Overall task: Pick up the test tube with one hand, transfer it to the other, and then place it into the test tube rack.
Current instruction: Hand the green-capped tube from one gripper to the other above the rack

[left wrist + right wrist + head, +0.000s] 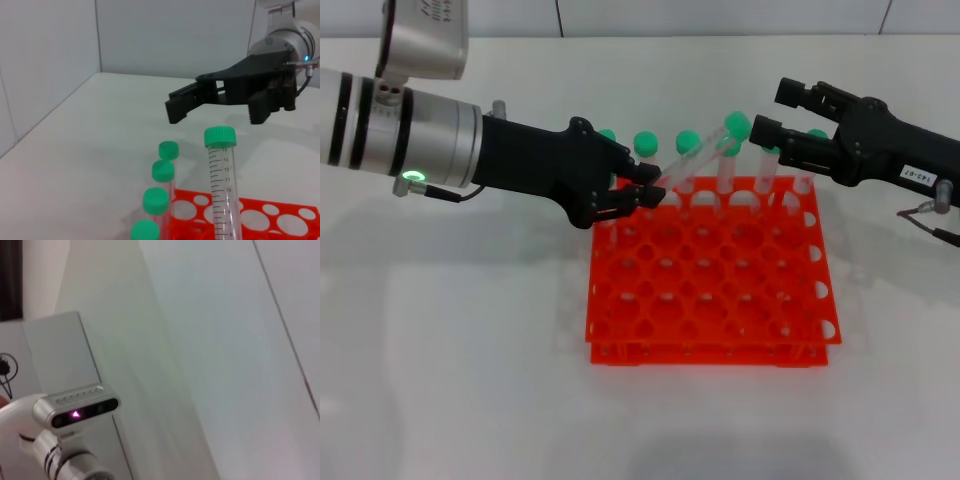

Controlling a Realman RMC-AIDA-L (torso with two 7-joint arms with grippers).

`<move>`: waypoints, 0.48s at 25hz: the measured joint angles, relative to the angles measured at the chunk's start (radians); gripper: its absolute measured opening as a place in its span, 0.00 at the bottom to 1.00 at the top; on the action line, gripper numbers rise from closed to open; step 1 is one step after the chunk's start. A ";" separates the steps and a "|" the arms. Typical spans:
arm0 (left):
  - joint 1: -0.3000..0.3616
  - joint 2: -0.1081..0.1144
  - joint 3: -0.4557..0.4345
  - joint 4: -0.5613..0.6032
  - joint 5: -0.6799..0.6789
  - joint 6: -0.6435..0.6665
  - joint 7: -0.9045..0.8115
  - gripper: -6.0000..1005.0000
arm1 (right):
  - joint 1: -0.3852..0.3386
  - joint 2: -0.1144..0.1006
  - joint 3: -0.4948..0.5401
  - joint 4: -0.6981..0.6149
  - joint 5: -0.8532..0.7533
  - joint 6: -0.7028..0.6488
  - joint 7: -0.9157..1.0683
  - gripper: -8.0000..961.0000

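Observation:
The test tube (695, 158) hangs tilted above the back row of the orange-red test tube rack (620, 330), its green cap up and toward the right. My left gripper (652, 186), the unlabelled one, is shut on the tube's lower end. My right gripper (772, 111), with the white label, is open just beside the cap, not touching it. In the left wrist view the tube (223, 186) stands upright above the rack (282, 223). Beyond the tube's cap, the right gripper (215, 111) spreads its fingers wide. The right wrist view shows none of these.
Several other green-capped tubes (646, 145) stand in the rack's back row, directly under and beside the held tube; their caps (163, 170) line up in the left wrist view. White tabletop surrounds the rack. The right wrist view shows only a wall and the left arm's wrist camera (75, 412).

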 joint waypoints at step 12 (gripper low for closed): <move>-0.013 -0.007 -0.003 0.001 -0.009 -0.009 0.002 0.17 | 0.034 0.005 -0.009 0.131 0.065 -0.032 -0.092 0.84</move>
